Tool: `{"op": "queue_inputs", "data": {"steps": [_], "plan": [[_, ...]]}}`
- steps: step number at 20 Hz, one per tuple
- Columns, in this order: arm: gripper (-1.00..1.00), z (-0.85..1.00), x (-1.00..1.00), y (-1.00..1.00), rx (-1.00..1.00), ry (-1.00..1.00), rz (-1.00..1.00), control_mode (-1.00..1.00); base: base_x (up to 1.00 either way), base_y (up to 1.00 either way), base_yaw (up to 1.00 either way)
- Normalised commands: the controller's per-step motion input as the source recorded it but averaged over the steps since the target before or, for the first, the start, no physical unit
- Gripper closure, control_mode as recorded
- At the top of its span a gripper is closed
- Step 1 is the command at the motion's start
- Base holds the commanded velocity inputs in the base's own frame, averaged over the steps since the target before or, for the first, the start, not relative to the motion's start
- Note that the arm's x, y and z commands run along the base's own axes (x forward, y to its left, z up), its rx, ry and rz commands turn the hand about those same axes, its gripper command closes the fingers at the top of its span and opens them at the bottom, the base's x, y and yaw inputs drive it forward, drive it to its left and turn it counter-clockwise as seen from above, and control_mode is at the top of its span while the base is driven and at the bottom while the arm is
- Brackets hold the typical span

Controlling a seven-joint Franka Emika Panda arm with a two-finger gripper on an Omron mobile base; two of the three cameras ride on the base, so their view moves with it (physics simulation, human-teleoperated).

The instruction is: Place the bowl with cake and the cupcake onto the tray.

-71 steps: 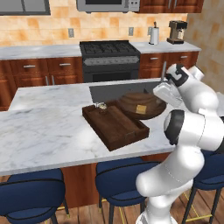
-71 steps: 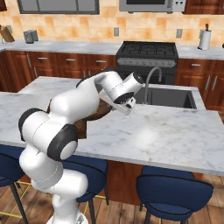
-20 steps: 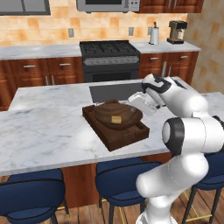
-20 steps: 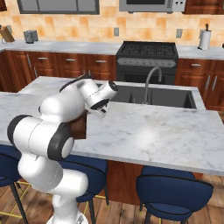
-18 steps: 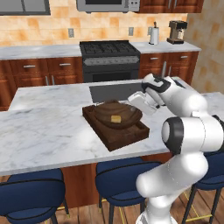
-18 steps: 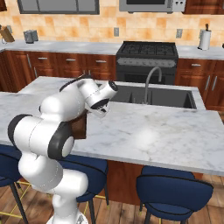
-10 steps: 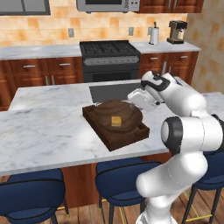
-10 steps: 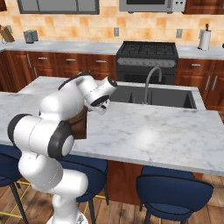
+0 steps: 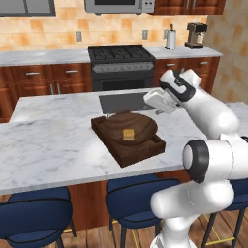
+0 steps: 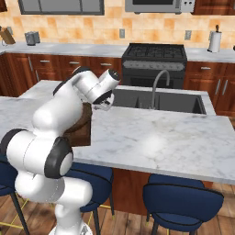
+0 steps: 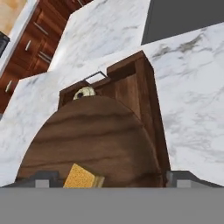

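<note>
Spread wide, the gripper [image 11: 112, 179] is hanging just over the near edge of the bowl [image 11: 92, 140], its two dark fingertips [image 11: 43, 178] standing far apart at either side of the rim and gripping nothing.

Going from left to right in the left base view, the marble island counter [image 9: 48, 145] is stretching across the picture, and the tray [image 9: 140, 151] is lying on it near the middle, turned at an angle to the counter edge. The bowl [image 9: 128, 127] is sitting on the tray, covering most of it, with the yellow cake square [image 9: 128, 134] lying inside. A small pale cupcake [image 9: 107, 116] is peeking out at the far left corner of the tray, just behind the bowl; in the hand view the cupcake [image 11: 84, 92] is showing beyond the bowl's far rim, inside the tray's corner. The gripper [image 9: 156, 99] is hovering above the edge of the bowl. Further right, the white arm [image 9: 213, 116] is bending back toward its base.

In the right base view, the arm [image 10: 69, 105] is hiding most of the tray [image 10: 80, 131].
</note>
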Motion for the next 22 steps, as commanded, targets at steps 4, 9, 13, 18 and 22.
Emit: {"op": "queue_inputs", "data": {"steps": [4,9,13,18,22], "plan": [[-1.00,0.22,-0.49,0.00,-0.09,-0.11,0.00,-1.00,0.00,0.00,0.00],[-1.00,0.06,-0.56,0.00,-0.15,-0.11,0.00,-1.00,0.00,0.00,0.00],[-1.00,0.10,-0.67,0.00,-0.16,-0.13,0.00,-1.00,0.00,0.00,0.00],[-1.00,0.20,-0.67,0.00,-0.17,-0.12,0.00,-1.00,0.00,0.00,0.00],[-1.00,0.24,-0.64,0.00,-0.18,-0.12,0.00,-1.00,0.00,0.00,0.00]]}}
